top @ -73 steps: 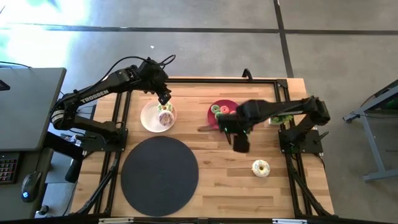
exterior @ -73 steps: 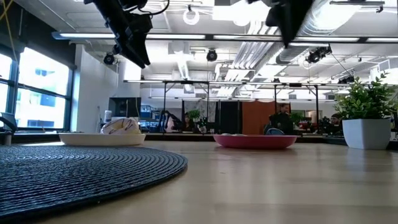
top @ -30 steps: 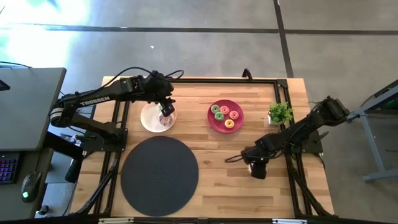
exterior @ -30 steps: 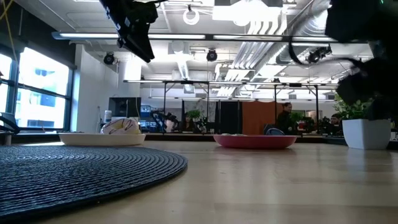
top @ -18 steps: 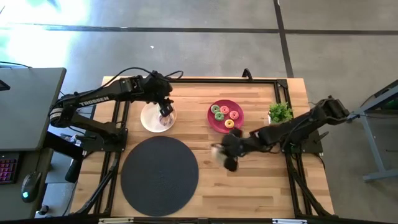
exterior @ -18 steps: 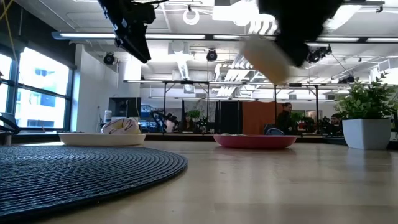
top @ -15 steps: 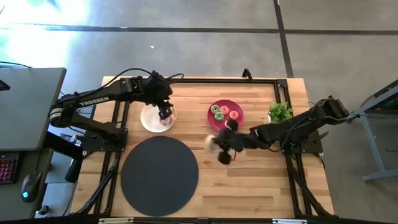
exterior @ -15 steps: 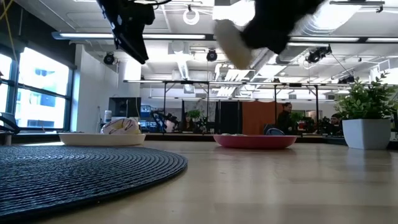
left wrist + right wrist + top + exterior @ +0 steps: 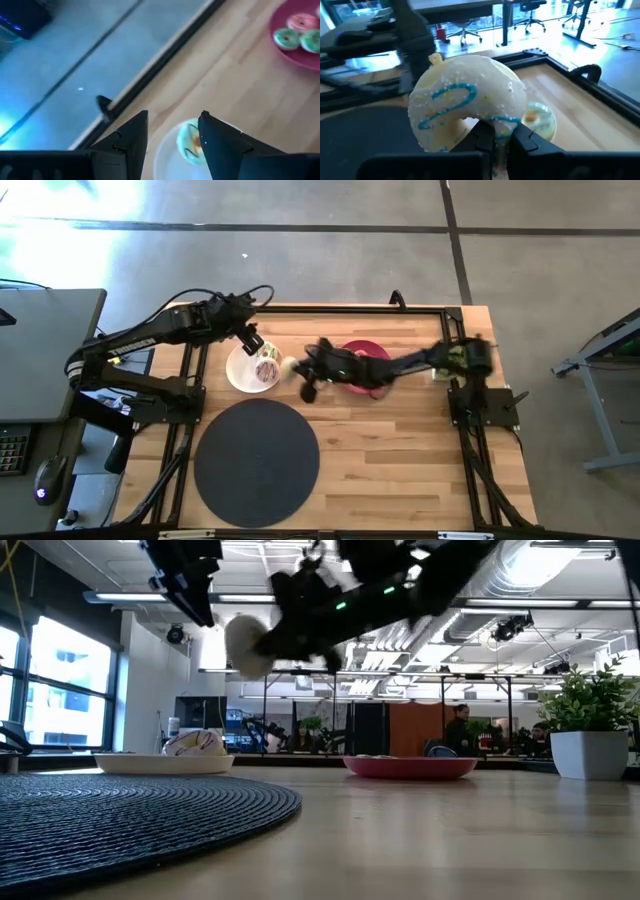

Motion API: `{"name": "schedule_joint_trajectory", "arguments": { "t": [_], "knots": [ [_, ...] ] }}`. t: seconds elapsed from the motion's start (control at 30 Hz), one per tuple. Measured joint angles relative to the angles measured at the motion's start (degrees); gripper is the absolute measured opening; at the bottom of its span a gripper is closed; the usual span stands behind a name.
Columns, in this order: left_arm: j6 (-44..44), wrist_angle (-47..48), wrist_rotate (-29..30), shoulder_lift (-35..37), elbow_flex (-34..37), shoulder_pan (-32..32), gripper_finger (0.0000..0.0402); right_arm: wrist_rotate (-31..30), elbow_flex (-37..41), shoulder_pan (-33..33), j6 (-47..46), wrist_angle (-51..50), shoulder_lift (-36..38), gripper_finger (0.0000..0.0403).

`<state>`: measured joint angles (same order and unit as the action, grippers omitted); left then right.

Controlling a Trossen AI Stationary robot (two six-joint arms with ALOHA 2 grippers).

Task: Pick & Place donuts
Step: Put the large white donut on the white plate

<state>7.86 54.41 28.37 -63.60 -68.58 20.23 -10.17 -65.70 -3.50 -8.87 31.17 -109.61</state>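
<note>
Cream donut in transit, nearly at the white plate.
Your right gripper (image 9: 495, 135) clamps the cream donut (image 9: 467, 107) beside white plate (image 9: 240, 370), two donuts (image 9: 189, 142) there; left gripper (image 9: 172, 132) hovers, fingers apart; tiny donuts (image 9: 365, 352) remain on red plate (image 9: 350, 382).

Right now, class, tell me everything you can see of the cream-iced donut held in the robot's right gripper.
The cream-iced donut with a blue squiggle is a plump ring dusted with fine sprinkles, looking like matte toy foam. It stands on edge, pinched at its lower rim by the right gripper. It hangs in the air, clear of the wooden table, beside the white round plate.
</note>
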Motion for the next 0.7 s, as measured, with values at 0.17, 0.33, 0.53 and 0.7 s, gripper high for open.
{"name": "schedule_joint_trajectory", "arguments": {
  "t": [0.17, 0.33, 0.53, 0.7],
  "knots": [
    [-0.02, 0.68, 0.49, 0.54, 0.0, -0.02, 0.0165, 3.5, -15.8, -2.15, 0.89, -4.76, -11.81, 0.0013],
    [-0.52, 2.38, 0.64, 0.37, 0.0, 0.0, 0.0165, 6.86, -32.34, -2.99, 2.35, -14.9, -21.9, 0.0023],
    [-0.27, 5.18, 0.41, 0.3, 0.0, 0.0, 0.0165, 6.68, -46.24, -3.0, 0.93, -20.84, -30.91, 0.0015],
    [0.63, 11.23, -0.02, 0.3, 0.0, 0.0, 0.0165, 2.01, -49.31, -2.92, -0.06, -26.79, -33.52, 0.003]
  ]
}}
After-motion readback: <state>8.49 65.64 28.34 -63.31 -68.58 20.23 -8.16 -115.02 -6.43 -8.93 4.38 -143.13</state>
